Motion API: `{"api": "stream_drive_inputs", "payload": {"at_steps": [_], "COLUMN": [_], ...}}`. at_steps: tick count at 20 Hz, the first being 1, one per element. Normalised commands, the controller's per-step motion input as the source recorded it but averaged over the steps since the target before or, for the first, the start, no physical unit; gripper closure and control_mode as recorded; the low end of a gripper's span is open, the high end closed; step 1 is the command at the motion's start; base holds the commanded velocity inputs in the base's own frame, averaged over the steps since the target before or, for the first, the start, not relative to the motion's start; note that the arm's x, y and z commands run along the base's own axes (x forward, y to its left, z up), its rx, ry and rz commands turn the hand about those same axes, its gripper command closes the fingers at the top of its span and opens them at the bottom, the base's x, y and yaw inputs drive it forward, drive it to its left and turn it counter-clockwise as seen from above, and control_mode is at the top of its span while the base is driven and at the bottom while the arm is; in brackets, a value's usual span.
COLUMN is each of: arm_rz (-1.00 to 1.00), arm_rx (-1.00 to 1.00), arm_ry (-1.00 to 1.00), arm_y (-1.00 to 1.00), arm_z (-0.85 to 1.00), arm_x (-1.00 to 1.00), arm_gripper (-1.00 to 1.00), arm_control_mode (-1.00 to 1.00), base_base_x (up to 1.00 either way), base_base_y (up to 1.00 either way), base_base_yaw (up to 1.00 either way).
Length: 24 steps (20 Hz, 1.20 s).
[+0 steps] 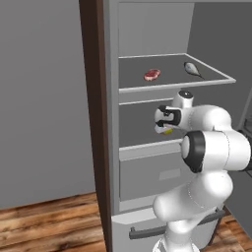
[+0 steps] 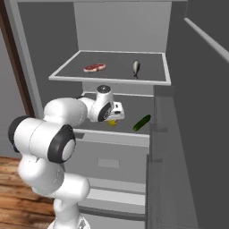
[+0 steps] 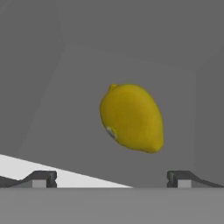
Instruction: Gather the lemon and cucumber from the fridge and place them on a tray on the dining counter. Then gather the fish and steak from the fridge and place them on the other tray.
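Observation:
The fridge stands open. On its middle shelf lies the yellow lemon, which peeks out under the hand. My gripper hovers close over the lemon, open, with nothing between its fingertips. The dark green cucumber lies on the same shelf, to the right of the lemon. On the shelf above, the red-pink steak lies to the left and the grey fish to the right. The trays and the dining counter are out of view.
The open fridge door stands close on the right with its shelves. A closed drawer sits below the middle shelf. A dark brown panel borders the fridge's left side, over a wooden floor.

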Motion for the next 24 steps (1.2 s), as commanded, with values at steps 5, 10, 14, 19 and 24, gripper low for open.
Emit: {"api": "stream_drive_inputs", "payload": {"at_steps": [5, 10, 14, 19, 24], "arm_rz": [0.04, 0.04, 0.04, 0.04, 0.03], "arm_rx": [0.0, 0.0, 0.0, 0.0, 0.0], "arm_ry": [0.04, 0.04, 0.05, 0.05, 0.04], "arm_y": [-0.04, -0.06, -0.03, 0.0, 0.0], "arm_z": [-0.1, -0.12, -0.12, -0.1, -0.11], "arm_x": [0.16, 0.15, 0.2, 0.3, 0.29], "arm_gripper": [-1.0, -1.0, -1.0, -1.0, -1.0], "arm_control_mode": [-1.0, -1.0, -1.0, -1.0, -1.0], "base_base_x": [0.0, 0.0, 0.0, 0.0, 0.0], "base_base_y": [0.0, 0.0, 0.0, 0.0, 0.0], "base_base_yaw": [0.0, 0.0, 0.0, 0.0, 0.0]}}
